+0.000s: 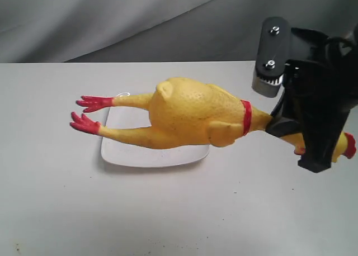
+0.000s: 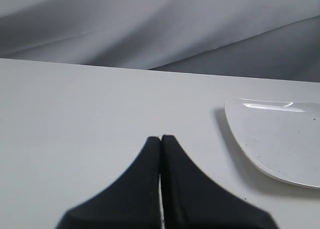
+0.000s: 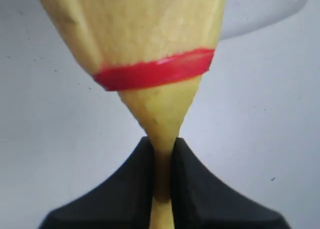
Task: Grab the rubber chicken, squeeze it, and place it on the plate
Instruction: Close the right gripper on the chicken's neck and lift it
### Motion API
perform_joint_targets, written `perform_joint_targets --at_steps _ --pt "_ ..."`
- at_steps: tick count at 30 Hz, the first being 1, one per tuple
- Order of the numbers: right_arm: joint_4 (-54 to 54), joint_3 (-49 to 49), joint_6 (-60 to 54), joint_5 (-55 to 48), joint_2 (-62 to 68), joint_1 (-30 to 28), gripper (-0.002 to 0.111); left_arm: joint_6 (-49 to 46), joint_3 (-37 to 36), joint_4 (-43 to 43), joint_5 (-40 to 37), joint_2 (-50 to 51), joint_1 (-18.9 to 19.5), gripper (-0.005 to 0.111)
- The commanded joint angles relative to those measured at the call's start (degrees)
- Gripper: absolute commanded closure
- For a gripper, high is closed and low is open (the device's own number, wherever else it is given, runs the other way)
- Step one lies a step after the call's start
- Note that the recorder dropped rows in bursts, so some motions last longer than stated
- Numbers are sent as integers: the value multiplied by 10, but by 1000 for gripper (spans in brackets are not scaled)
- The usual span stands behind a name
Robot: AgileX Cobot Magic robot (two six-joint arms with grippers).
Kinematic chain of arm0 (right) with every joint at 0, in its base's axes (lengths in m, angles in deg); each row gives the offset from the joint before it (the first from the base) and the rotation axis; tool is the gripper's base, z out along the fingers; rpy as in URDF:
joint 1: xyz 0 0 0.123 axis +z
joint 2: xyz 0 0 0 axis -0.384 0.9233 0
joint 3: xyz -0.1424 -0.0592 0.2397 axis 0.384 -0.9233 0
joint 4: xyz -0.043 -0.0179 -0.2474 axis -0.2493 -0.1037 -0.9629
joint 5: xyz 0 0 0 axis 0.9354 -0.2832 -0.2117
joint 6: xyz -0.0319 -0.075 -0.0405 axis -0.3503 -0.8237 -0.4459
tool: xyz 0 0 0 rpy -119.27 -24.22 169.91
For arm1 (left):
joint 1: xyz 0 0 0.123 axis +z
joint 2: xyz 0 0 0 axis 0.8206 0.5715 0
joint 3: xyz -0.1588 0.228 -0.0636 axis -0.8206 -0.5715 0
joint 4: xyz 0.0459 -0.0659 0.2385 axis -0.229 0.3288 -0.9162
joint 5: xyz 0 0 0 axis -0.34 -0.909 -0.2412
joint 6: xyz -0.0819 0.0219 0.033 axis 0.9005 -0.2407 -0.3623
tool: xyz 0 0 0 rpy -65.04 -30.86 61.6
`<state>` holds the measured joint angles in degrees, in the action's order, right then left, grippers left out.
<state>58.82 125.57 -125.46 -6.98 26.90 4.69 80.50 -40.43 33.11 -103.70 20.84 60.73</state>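
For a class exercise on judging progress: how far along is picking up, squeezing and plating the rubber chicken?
Done: the right gripper grips the rubber chicken by its neck, pinching it thin. In hand: the body is over the plate. Left: squeezing it, setting it down and releasing. The left gripper is shut on nothing.

Exterior view looking down on table [image 1: 168, 211], wrist views close behind jaws (all share plate [image 2: 280, 139])

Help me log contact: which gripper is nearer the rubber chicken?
Right. The right gripper clamps the rubber chicken by the neck; the left gripper, shut, is beside the plate.
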Motion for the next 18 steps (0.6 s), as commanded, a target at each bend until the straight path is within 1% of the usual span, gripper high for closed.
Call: perform_joint_targets --at_steps 1,5,6,8,9,11,14,16,18 --pt "93 1 10 -48 -61 2 108 0 -3 4 3 -2 2 106" --pt "134 1 15 -59 -95 2 108 0 -3 4 3 -2 2 106" --pt "149 1 18 -60 -96 2 108 -2 -3 -8 9 -2 2 106" --pt "162 1 18 -61 -96 2 108 -2 -3 -28 57 -2 2 106" --pt "164 1 18 -61 -96 2 108 -1 -3 -28 91 -2 2 106" --pt "164 1 18 -61 -96 2 108 -1 -3 -28 134 -2 2 106" --pt "176 1 20 -61 -96 2 108 -1 -3 -28 159 -2 2 106" --pt "184 1 20 -61 -96 2 108 9 -3 -26 236 -2 2 106" --pt "188 1 17 -61 -96 2 108 71 -3 -26 321 -2 2 106"
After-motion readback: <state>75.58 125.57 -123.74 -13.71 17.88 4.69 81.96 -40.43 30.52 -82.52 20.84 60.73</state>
